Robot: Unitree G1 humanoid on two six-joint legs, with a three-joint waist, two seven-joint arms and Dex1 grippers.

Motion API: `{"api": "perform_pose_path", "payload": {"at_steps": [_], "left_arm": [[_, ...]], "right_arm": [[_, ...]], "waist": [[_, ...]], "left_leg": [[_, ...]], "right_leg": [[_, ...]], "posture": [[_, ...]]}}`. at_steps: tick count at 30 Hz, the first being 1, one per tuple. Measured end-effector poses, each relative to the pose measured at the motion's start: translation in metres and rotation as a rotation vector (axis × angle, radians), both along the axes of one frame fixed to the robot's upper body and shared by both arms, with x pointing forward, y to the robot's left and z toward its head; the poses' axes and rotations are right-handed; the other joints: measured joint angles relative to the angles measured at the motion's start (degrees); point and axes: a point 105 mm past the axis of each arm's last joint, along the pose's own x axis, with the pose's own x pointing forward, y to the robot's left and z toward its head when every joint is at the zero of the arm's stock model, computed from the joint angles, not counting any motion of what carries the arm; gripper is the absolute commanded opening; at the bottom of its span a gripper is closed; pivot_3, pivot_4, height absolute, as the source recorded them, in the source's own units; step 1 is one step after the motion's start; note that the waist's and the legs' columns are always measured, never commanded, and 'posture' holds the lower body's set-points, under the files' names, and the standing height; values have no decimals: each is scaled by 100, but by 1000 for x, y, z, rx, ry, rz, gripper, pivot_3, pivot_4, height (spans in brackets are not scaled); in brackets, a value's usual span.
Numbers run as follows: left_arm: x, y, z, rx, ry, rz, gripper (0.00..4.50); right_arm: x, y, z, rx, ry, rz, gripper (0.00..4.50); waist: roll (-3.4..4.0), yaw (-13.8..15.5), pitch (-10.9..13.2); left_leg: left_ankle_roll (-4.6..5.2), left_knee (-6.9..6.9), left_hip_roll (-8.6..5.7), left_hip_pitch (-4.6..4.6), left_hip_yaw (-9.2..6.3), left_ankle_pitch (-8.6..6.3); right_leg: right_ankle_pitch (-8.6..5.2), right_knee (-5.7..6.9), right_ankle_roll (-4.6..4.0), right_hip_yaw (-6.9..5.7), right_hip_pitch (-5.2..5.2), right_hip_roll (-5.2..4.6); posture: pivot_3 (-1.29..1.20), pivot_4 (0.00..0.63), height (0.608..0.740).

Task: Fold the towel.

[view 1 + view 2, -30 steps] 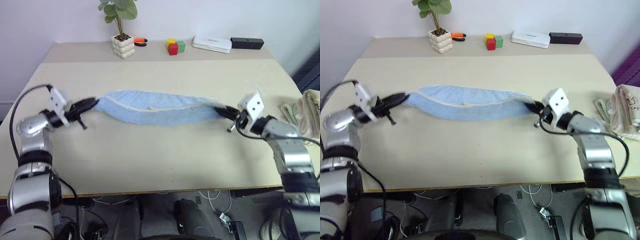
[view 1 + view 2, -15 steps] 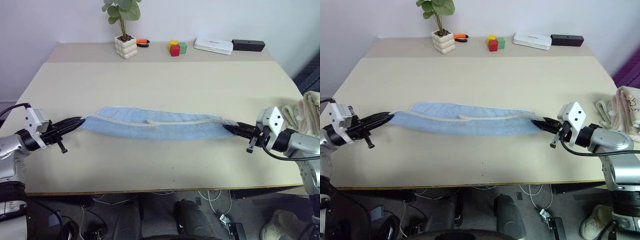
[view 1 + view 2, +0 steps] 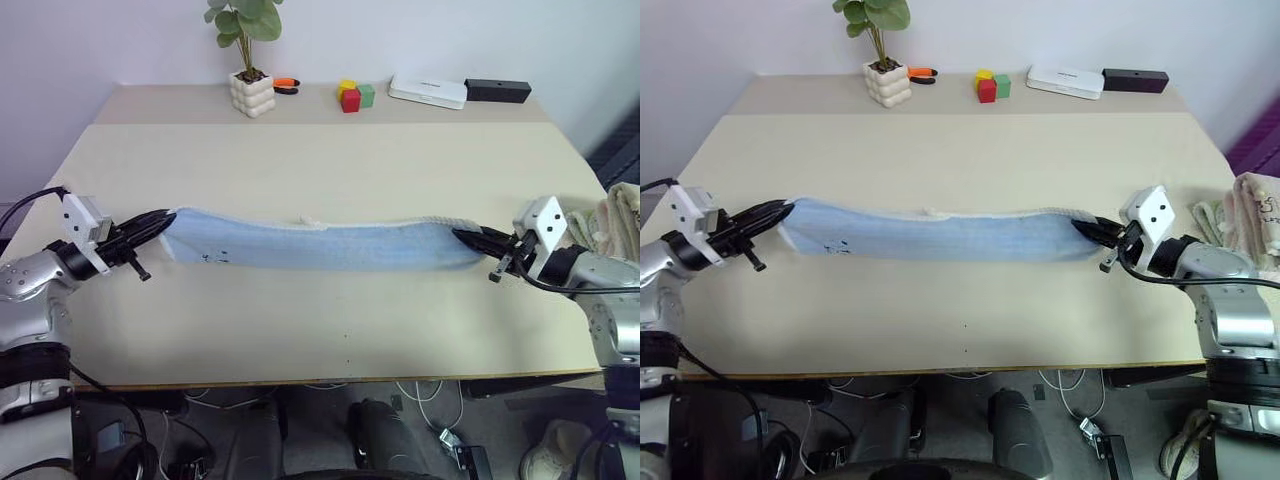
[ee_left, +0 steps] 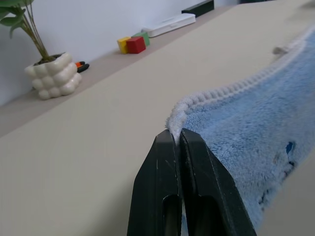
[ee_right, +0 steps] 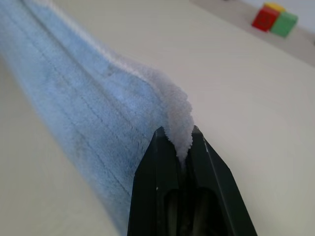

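Observation:
The light blue towel (image 3: 315, 244) hangs stretched in a long band between my two grippers, just above the beige table (image 3: 320, 150). Its pale edging runs along the upper side, with a small white loop (image 3: 305, 221) at mid-length and a dark print (image 3: 207, 257) near the left end. My left gripper (image 3: 165, 217) is shut on the towel's left corner, the black fingers (image 4: 170, 162) pinching the pale edge. At the other end my right gripper (image 3: 462, 235) is shut on the right corner, its fingers (image 5: 165, 162) clamped on the white edging.
Along the table's far edge stand a potted plant (image 3: 246, 70), an orange-black tool (image 3: 284, 84), coloured blocks (image 3: 352, 95), a white box (image 3: 428, 90) and a black box (image 3: 496, 89). Cream towels (image 3: 610, 225) lie at the table's right edge.
Both grippers have moved apart from one second ago, and over the last half second gone a little toward the table's far edge; the towel went from a sagging bundle to a taut band showing a wider face.

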Motion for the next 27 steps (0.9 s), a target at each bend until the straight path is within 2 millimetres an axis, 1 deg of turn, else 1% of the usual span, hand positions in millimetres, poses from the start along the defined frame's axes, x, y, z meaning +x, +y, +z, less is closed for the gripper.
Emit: {"api": "perform_pose_path", "payload": {"at_steps": [6,10,12,16,21,25,27], "left_arm": [[17,-2,-12,10,20,30,0],[24,-4,-19,11,27,59,0],[27,-5,-22,8,31,69,0],[33,-8,-28,17,40,95,0],[38,-6,-32,15,55,134,0],[40,-5,-40,-10,110,150,0],[41,-5,-45,-36,153,154,663]], "right_arm": [[10,1,-6,-49,-15,-35,45],[14,1,-17,-80,-7,-60,45],[16,1,-17,-89,-13,-69,45],[21,4,-11,-97,-40,-74,45],[23,7,-24,-106,-5,-75,45],[23,6,-25,-114,-1,-80,45],[23,7,-26,-112,7,-73,604]], "waist": [[0,-2,0],[0,2,0],[0,-1,0],[0,-3,0],[0,-1,0],[0,-3,0],[0,-3,0]], "left_leg": [[0,0,0,0,0,0],[0,1,0,-1,0,0],[0,1,-1,-1,0,0],[0,1,0,-1,0,0],[0,1,-1,-1,0,0],[0,1,-1,-1,0,0],[0,1,-1,-1,0,0]], "right_leg": [[0,1,1,0,0,1],[0,1,1,0,0,1],[0,1,1,0,-1,1],[0,1,1,0,-1,1],[1,2,1,0,0,1],[1,2,1,0,-1,1],[1,2,1,0,-1,1]], "posture": [[0,150,740],[0,150,740],[0,150,740],[0,150,740],[0,150,740],[0,150,740],[0,150,740]]}}
